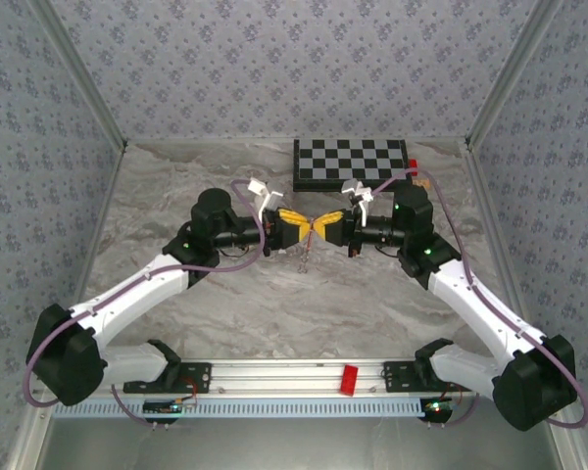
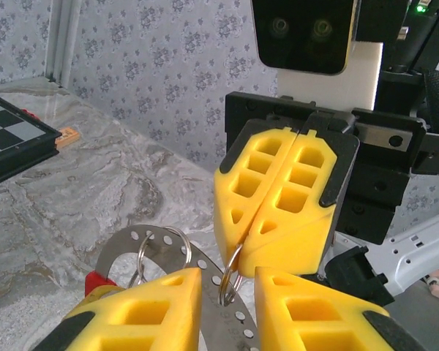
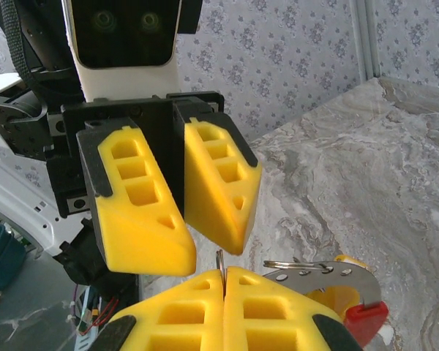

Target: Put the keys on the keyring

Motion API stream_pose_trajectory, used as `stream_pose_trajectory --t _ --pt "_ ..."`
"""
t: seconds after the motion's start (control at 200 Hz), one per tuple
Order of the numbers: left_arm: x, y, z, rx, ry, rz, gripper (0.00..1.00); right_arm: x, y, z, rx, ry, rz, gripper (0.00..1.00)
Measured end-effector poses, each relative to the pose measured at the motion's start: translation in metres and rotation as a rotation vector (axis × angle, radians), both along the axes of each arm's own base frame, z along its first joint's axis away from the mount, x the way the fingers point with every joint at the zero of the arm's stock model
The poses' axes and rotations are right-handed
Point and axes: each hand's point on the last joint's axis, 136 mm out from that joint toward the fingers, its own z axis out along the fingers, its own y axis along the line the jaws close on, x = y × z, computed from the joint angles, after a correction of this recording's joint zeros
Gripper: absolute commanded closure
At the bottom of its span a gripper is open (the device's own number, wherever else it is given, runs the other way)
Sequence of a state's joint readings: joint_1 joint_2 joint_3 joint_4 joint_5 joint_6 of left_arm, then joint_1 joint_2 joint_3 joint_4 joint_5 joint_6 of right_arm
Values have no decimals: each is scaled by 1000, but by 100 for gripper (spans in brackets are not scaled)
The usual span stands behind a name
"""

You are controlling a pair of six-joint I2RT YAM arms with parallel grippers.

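The right gripper (image 2: 243,253) was clenched, its two yellow pads pressed flat together with a thin wire loop of the keyring (image 2: 157,235) nipped between their tips. Facing it tip to tip, the left gripper (image 3: 208,249) stood with its jaws apart. A narrow gap showed between its yellow fingers (image 3: 140,213), and I could not tell whether either one touched the metal.

From the left wrist, the loop and part of the keyring lay in that gap. The keyring was held up in the air between the two grippers, above the middle of the table, and from above part of it hung down just below where the tips met.

Close up, it was a flat grey metal arc punched with a row of small holes and ending in a bright red section. Thin wire rings passed through it.

The table (image 1: 225,313) beneath was a pale grey, marble-patterned surface. A black-and-white checkerboard (image 1: 351,164) lay at its far edge, well apart from the grippers. A small red block (image 1: 349,379) sat on the slotted rail (image 1: 274,377) between the arm bases at the near edge. Walls (image 1: 274,59) papered in blue-grey with a small floral print closed in the table on three sides.
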State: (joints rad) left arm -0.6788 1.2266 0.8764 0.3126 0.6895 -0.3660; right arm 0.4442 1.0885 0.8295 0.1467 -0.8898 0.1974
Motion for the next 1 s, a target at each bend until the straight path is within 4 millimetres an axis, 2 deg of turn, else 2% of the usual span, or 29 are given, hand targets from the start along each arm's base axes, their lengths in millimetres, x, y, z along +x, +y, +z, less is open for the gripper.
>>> stream_pose_trajectory --t 0.41,0.745,0.885,1.0 --pt "-4 -5 -1 7 -13 -17 86 2 1 9 30 -5 -6 100" --pt "-1 -5 -1 8 -17 1 85 1 2 7 32 -2 -3 100" --pt "0 -5 -1 10 -23 7 100 1 2 6 32 -1 -4 100" --pt "-1 -5 0 10 -25 5 100 2 2 5 32 0 -11 100"
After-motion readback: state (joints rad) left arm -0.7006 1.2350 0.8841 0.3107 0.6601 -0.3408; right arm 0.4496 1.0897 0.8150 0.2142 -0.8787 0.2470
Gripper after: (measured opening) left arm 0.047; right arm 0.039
